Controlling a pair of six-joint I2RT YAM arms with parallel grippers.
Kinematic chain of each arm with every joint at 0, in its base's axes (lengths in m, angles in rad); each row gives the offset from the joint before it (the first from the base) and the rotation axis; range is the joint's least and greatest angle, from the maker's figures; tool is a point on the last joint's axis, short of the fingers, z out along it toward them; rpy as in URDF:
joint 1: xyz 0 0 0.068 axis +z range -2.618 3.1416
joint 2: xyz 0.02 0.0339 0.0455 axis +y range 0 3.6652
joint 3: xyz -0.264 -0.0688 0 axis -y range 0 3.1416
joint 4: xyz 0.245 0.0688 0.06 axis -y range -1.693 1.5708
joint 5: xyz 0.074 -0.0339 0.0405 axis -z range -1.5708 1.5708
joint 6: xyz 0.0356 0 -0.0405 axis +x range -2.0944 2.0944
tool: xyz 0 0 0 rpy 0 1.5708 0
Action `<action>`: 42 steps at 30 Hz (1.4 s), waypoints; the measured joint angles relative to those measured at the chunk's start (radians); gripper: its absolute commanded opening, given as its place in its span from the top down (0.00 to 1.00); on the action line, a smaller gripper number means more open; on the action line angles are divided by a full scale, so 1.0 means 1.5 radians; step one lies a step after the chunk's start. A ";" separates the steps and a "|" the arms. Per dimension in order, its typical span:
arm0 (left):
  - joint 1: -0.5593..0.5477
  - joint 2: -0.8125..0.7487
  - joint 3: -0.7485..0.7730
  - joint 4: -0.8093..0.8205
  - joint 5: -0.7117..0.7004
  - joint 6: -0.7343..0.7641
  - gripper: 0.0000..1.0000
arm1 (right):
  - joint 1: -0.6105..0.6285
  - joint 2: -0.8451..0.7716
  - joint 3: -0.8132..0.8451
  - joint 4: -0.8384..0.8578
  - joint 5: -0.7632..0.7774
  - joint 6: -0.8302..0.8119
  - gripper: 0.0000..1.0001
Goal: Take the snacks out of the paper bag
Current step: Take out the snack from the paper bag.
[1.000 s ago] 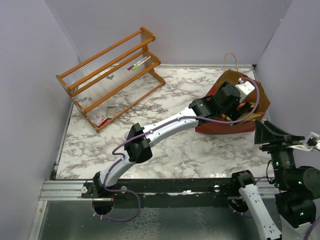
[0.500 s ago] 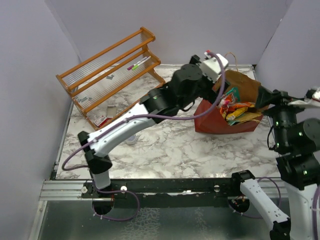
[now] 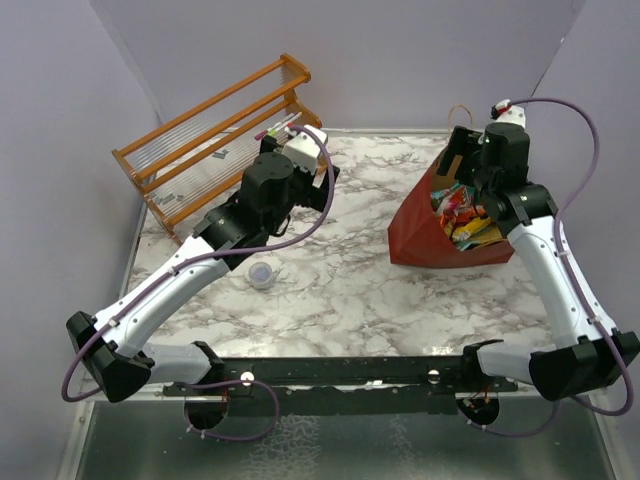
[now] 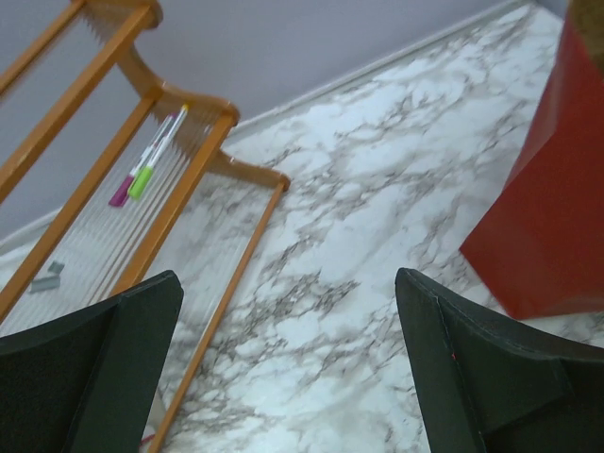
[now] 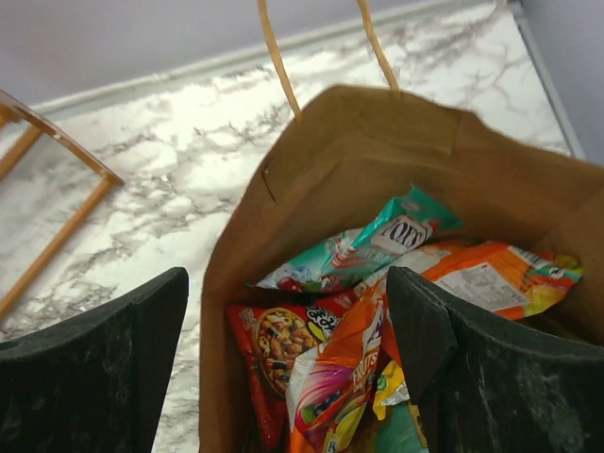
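Hovering over the left half of the tabletop (image 3: pixel 340 300), beside the wooden rack (image 3: pixel 215 150), the left end effector (image 4: pixel 288 316) has its jaws spread wide with nothing between them. A small clear cup (image 3: pixel 262 275) sits on the marble just beside that arm. Further right is the paper bag (image 3: pixel 425 240), mouth open upward, with the snacks (image 5: pixel 349 311) all inside it. The right end effector (image 5: pixel 285 283) hangs over the mouth, jaws apart and empty. The packets look light, crinkly and slippery, likely to crush or slide if squeezed at the puffed middle. A pinch on a flat sealed edge of the topmost teal packet (image 5: pixel 377 241) seems safest. The bag itself looks light and may tip.
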 measured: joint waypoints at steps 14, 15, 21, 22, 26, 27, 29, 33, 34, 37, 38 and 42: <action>0.040 -0.091 -0.220 0.100 -0.068 0.012 0.01 | 0.000 0.032 -0.115 0.002 0.048 0.106 0.34; 0.040 -0.097 -0.221 0.104 -0.068 0.011 0.01 | 0.000 0.031 -0.121 0.002 0.054 0.108 0.34; 0.040 -0.125 -0.223 0.124 -0.068 0.000 0.01 | -0.001 0.026 -0.140 0.007 0.071 0.107 0.40; 0.040 -0.126 -0.223 0.125 -0.067 -0.001 0.01 | -0.001 0.026 -0.141 0.008 0.070 0.108 0.43; 0.045 -0.126 -0.223 0.126 -0.066 -0.005 0.01 | -0.001 0.026 -0.158 0.019 0.039 0.124 0.61; 0.047 -0.126 -0.223 0.126 -0.065 -0.006 0.01 | -0.001 0.026 -0.163 0.023 0.031 0.128 0.70; 0.049 -0.126 -0.223 0.126 -0.065 -0.008 0.01 | -0.001 0.026 -0.171 0.029 0.025 0.137 0.88; 0.052 -0.126 -0.223 0.126 -0.065 -0.010 0.01 | -0.001 0.024 -0.179 0.033 0.041 0.156 0.98; 0.052 -0.126 -0.223 0.126 -0.065 -0.010 0.01 | -0.001 0.022 -0.179 0.033 0.048 0.158 0.99; 0.052 -0.126 -0.223 0.126 -0.065 -0.011 0.01 | -0.001 -0.003 -0.175 0.033 0.077 0.152 0.98; 0.052 -0.125 -0.223 0.126 -0.065 -0.011 0.01 | -0.001 -0.012 -0.170 0.033 0.085 0.147 0.98; 0.054 -0.125 -0.223 0.127 -0.065 -0.013 0.01 | -0.001 -0.084 -0.144 0.076 0.111 0.109 0.98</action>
